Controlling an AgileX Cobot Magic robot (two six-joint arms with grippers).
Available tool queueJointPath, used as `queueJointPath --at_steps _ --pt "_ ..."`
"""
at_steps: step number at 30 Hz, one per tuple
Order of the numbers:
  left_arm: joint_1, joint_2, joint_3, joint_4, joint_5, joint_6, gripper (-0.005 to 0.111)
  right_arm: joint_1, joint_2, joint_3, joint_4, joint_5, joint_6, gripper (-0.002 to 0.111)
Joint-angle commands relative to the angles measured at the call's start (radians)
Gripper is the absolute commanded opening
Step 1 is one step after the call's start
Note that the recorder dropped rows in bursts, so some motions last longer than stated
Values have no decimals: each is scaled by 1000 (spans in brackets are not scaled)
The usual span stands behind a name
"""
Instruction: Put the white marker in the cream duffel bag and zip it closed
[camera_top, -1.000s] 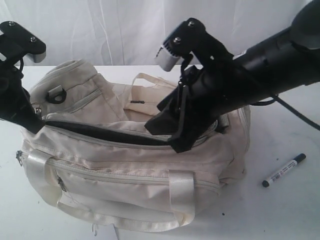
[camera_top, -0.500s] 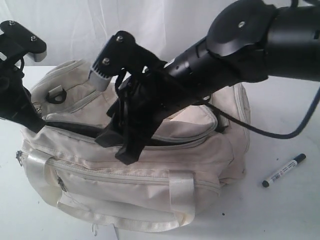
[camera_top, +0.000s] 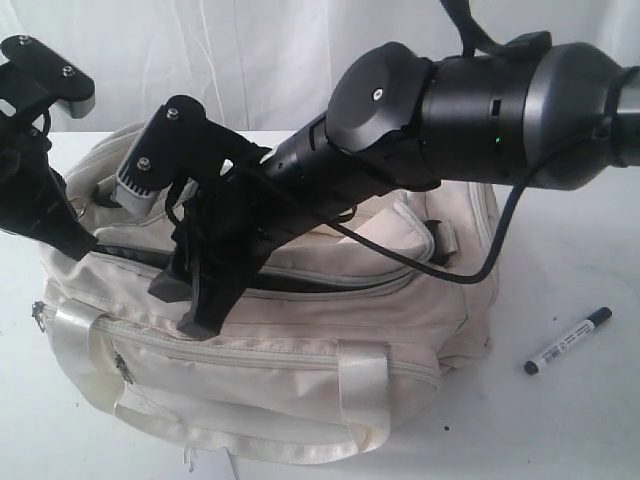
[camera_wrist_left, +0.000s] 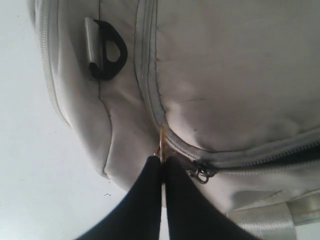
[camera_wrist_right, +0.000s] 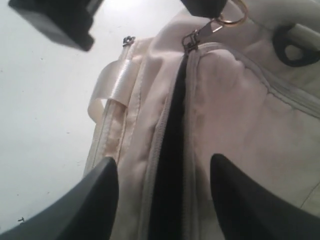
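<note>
The cream duffel bag (camera_top: 300, 340) lies on the table with its top zip (camera_wrist_right: 172, 150) partly open, showing a dark slot. Right of the bag, the white marker (camera_top: 568, 342) lies on the table, held by nothing. My left gripper (camera_wrist_left: 162, 161) is at the bag's left end, shut on the metal ring pull (camera_wrist_left: 162, 142). My right gripper (camera_wrist_right: 162, 162) hovers open over the open zip near that same end, one fingertip on either side of the slot and nothing between them. In the exterior view the right gripper (camera_top: 186, 305) reaches across from the right.
A black strap ring (camera_wrist_left: 107, 50) sits on the bag's end pocket. Glossy webbing handles (camera_top: 360, 385) hang down the bag's front. The right arm (camera_top: 480, 110) spans over most of the bag. White table (camera_top: 580, 420) surrounds the marker; a white curtain hangs behind.
The right arm has swung left across the bag, bringing its gripper from the middle of the zip to near the left end. The left gripper and marker have not moved.
</note>
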Motion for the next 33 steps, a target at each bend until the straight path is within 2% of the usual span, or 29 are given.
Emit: queueJointPath --at_steps 1,21,22,25,27,29,33 --pt "4 -2 7 -18 2 -5 0 2 -2 -20 -10 -37 -12 52" --pt "4 -2 7 -18 -16 -5 0 2 62 -20 12 -18 -8 53" --pt "4 -2 7 -18 -16 -5 0 2 62 -20 16 -21 -8 51" --pt "4 -2 7 -18 -16 -5 0 2 62 -20 17 -20 28 22" --pt "4 -2 7 -18 -16 -5 0 2 56 -18 -9 -11 129 6" --pt "4 -2 7 -18 -16 -5 0 0 48 -18 -71 28 204 0" --pt "4 -2 7 -9 -15 -5 0 0 24 -18 -207 81 314 0"
